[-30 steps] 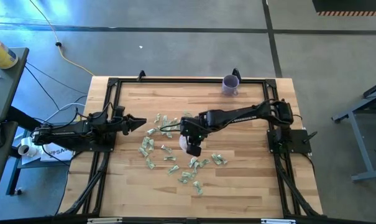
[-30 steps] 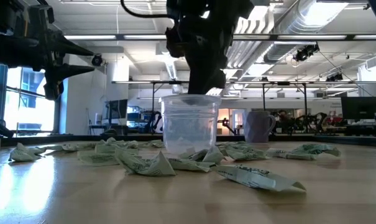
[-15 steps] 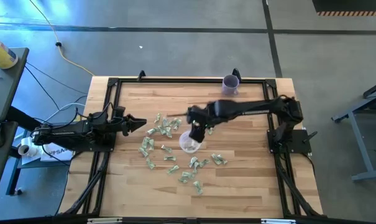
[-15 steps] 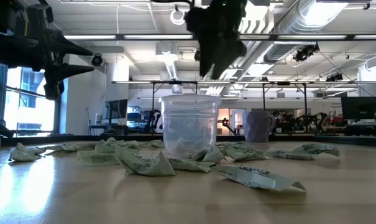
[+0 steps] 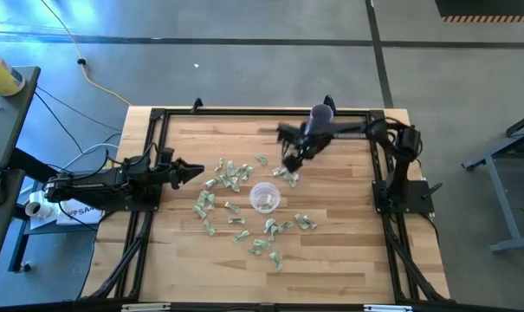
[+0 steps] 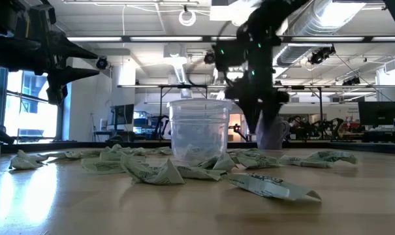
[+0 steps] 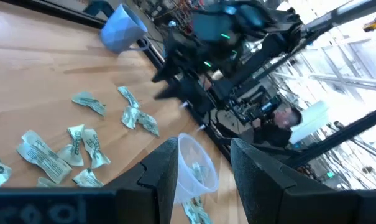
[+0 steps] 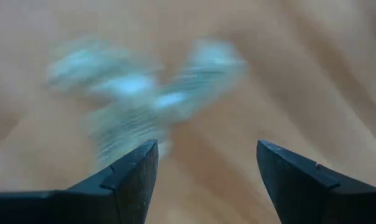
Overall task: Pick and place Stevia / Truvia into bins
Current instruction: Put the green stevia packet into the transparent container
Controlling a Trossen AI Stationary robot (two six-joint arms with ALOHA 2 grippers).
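Several pale green and white Stevia packets point(image 5: 236, 176) lie scattered flat on the wooden table point(image 5: 348, 234) around the clear cup point(image 5: 264, 198), which stands upright with a few packets inside point(image 6: 196, 154). My right gripper point(image 5: 289, 163) hangs open, pointing down, over a small cluster of packets point(image 8: 138, 93) to the far right of the cup. It touches nothing. My left gripper point(image 5: 192, 170) waits open and level at the table's left side, its fingers point(image 7: 160, 171) aimed toward the cup point(image 7: 197, 168).
A purple cup point(image 5: 320, 117) stands at the far edge, just beyond my right arm. A black frame point(image 5: 158, 121) runs around the table. Bare wood lies along the near edge and the right side. A person point(image 7: 287, 118) shows in the room beyond the table.
My right gripper has left its place above the clear cup. It has swung toward the table's far right and rolled about its own axis. It now hangs over the packets near the purple cup. The cup and the loose packets have stayed put.
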